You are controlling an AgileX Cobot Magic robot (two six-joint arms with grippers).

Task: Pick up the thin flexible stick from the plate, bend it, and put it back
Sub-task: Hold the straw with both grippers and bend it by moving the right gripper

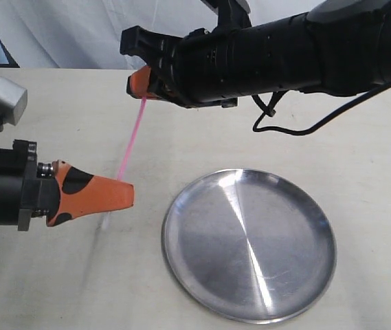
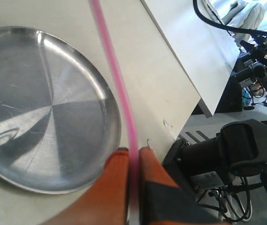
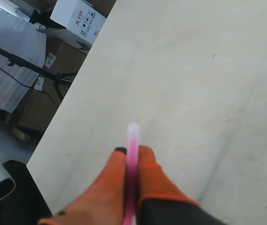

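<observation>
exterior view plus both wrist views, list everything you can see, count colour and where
thin flexible stick: one, bright pink, in the air over the table beside the plate, an end in each set of fingers
metal plate: one, shiny silver, on the table, nothing on it
table: one, cream, under everything
box: one, white with printed labels, beyond the table edge in the right wrist view
cable: one, black, hanging under the right arm
left fingers: one pair, orange and black, shut on the stick's lower end
right fingers: one pair, orange, shut on the stick's upper end
</observation>
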